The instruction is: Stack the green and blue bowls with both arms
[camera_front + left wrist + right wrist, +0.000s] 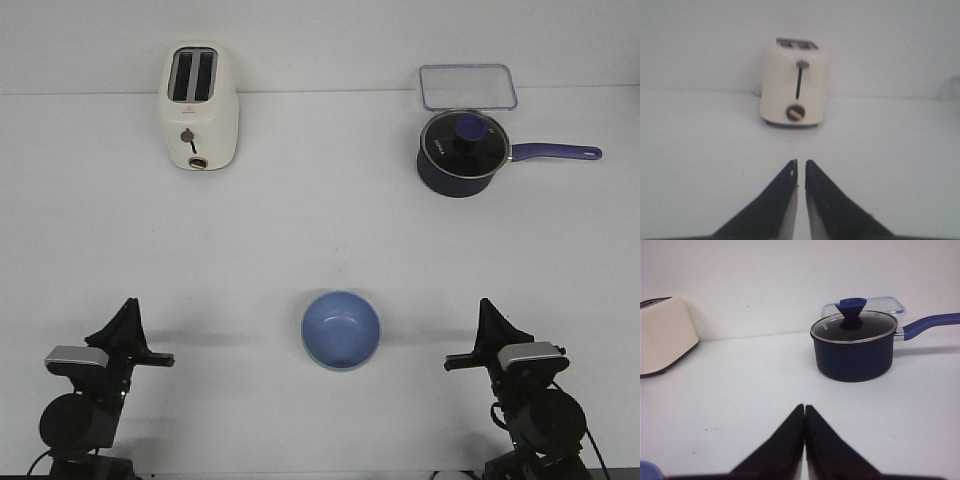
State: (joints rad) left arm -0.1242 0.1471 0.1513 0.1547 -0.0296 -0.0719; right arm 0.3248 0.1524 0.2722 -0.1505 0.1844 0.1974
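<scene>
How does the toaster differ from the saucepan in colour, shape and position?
The toaster is cream and boxy; the saucepan is dark navy and round. The toaster has two open slots on top; the saucepan wears a glass lid. The toaster stands far left, the saucepan far right. Both stand upright.

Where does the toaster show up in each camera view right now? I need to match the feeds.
Front view: the toaster stands at the far left of the table, slots up.
Left wrist view: it sits centred, straight ahead of the left pincer, lever and dial facing the camera.
Right wrist view: a large part of it shows at the left frame edge.
Shared landmark: the saucepan appears in the front and right wrist views.
</scene>
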